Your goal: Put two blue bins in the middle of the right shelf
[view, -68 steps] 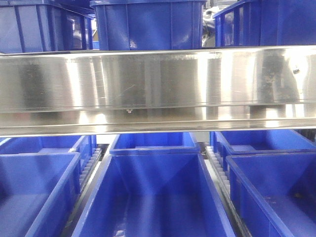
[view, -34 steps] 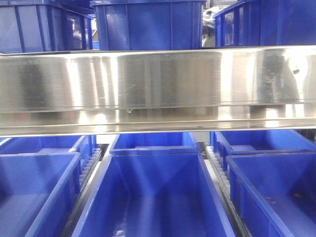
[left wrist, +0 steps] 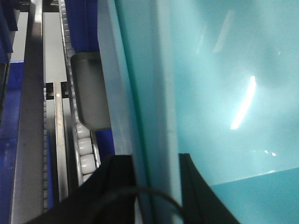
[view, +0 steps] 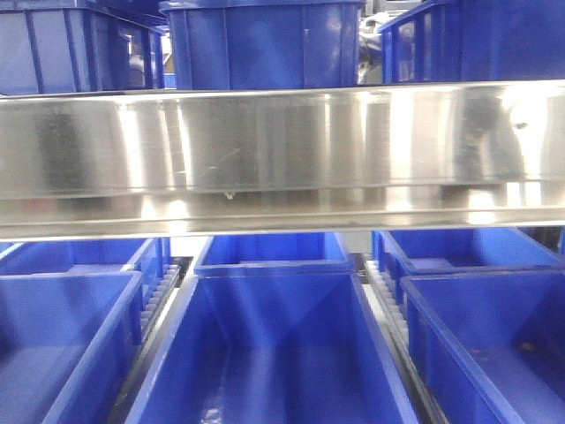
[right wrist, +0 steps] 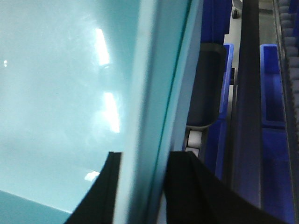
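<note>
Blue bin [view: 269, 353], sitting mid-lane on the upper shelf [view: 165, 291], is being clamped by left gripper [left wrist: 156, 161] and right gripper [right wrist: 142, 156], jaws pinching opposite walls, and the front view is creeping slightly upward versus a second ago, suggesting extraction is beginning.

Three blue bins [view: 265, 44] above one steel shelf rail [view: 282, 150], six more below; two roller tracks [view: 163, 296] between rows.
</note>
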`<move>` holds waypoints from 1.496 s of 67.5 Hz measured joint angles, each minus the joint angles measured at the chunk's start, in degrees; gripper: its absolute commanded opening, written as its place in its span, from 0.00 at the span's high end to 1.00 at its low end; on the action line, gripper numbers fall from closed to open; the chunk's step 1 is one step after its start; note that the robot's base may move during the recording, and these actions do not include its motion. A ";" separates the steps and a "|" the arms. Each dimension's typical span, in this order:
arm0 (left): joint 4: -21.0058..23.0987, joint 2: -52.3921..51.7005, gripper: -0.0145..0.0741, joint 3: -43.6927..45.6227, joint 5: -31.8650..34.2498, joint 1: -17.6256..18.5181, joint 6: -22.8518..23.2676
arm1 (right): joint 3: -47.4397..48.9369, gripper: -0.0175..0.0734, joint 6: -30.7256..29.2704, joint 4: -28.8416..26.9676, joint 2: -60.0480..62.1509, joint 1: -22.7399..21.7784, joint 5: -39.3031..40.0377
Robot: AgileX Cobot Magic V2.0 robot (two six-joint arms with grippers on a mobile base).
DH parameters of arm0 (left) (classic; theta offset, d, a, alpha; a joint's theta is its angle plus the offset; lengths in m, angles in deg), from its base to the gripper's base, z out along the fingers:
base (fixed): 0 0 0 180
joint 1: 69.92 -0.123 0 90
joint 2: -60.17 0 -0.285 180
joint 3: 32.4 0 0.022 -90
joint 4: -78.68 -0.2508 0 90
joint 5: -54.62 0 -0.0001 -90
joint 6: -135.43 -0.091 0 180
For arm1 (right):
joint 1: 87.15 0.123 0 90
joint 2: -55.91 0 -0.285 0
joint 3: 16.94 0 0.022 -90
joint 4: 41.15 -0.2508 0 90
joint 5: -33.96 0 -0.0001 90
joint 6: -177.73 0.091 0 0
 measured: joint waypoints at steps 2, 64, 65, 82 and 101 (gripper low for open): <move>0.00 0.00 0.96 0.00 0.04 0.00 0.00 | 0.00 0.98 0.00 0.00 0.00 0.00 0.00; 0.00 2.08 0.96 0.00 3.07 -0.10 -0.42 | 0.00 0.98 0.00 0.69 -0.76 0.00 2.99; 0.10 2.08 0.96 0.00 3.07 -0.10 -0.42 | 0.00 0.98 0.00 0.69 -0.76 0.00 2.99; 0.10 2.21 0.96 0.00 3.51 -0.10 -0.42 | 0.00 0.98 0.00 0.91 -0.76 0.00 3.02; 0.10 2.21 0.96 0.00 3.64 -0.10 -0.42 | 0.00 0.98 0.00 0.91 -0.76 0.00 3.12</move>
